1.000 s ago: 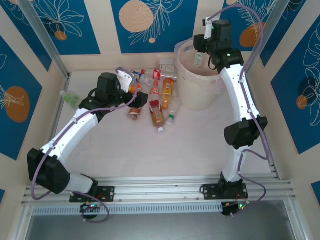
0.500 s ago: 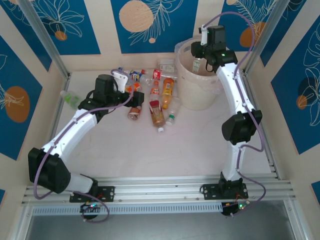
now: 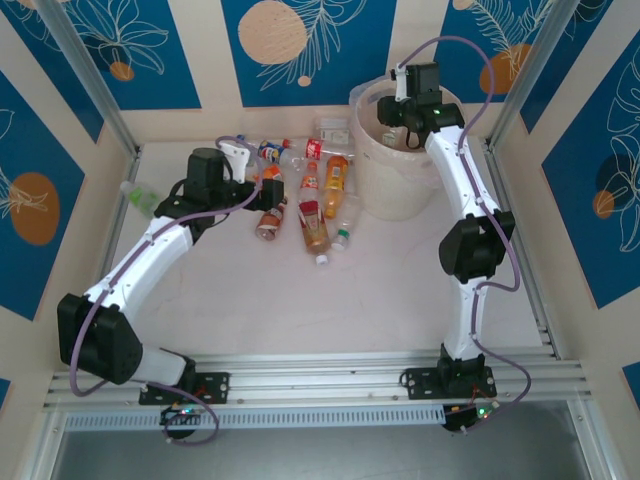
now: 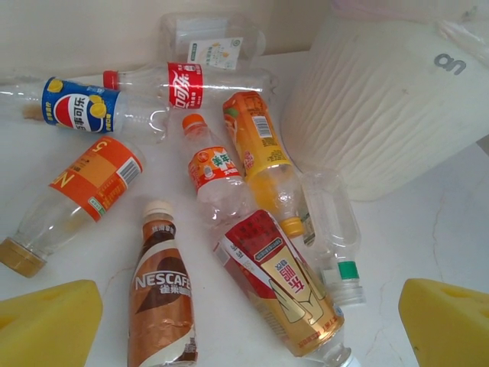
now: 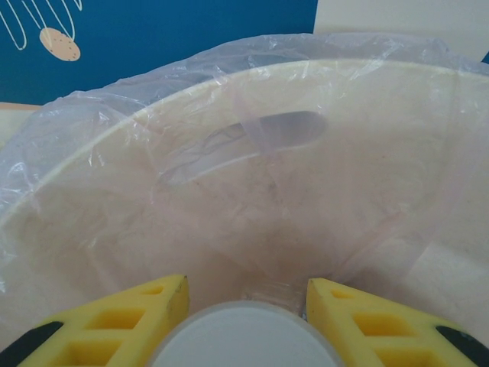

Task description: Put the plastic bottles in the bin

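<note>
left gripper (image 3: 270, 190) (image 4: 248, 306): yellow pads (image 4: 47, 329) spread wide with nothing between them; it hangs high over the loose plastic bottles (image 3: 312, 225)
under the left gripper, between its pads: red-and-gold bottle (image 4: 279, 287) lying on the table (image 4: 428, 229); brown Nescafe bottle (image 4: 160, 306) just beside it, toward the left pad
straight ahead of the left gripper: small orange-capped bottle (image 4: 208, 164) and orange juice bottle (image 4: 256, 141), lying side by side, close against the red-and-gold bottle
ahead and to its left: orange-labelled bottle (image 4: 92, 183) with a brown cap; beyond it the Pepsi bottle (image 4: 76, 111)
farthest ahead: Coca-Cola bottle (image 4: 183, 84) lying crosswise; behind it a clear container (image 4: 210, 46) with a white label, by the wall
ahead and to its right: clear green-capped bottle (image 4: 332, 229), near the foot of the bin (image 4: 382, 107) (image 3: 395, 190), whose ribbed outer wall rises there
right gripper (image 3: 393, 125) (image 5: 244, 294): clamped on the white-topped bottle (image 5: 241, 336), whose round top sits tight between the two yellow fingers (image 5: 145, 313)
bin, from the right gripper: open mouth directly below and ahead; the handle slot (image 5: 283, 130) faces the fingers on the far inner wall
clear liner (image 5: 92, 138): crinkled over the rim, ahead of and around the right gripper
</note>
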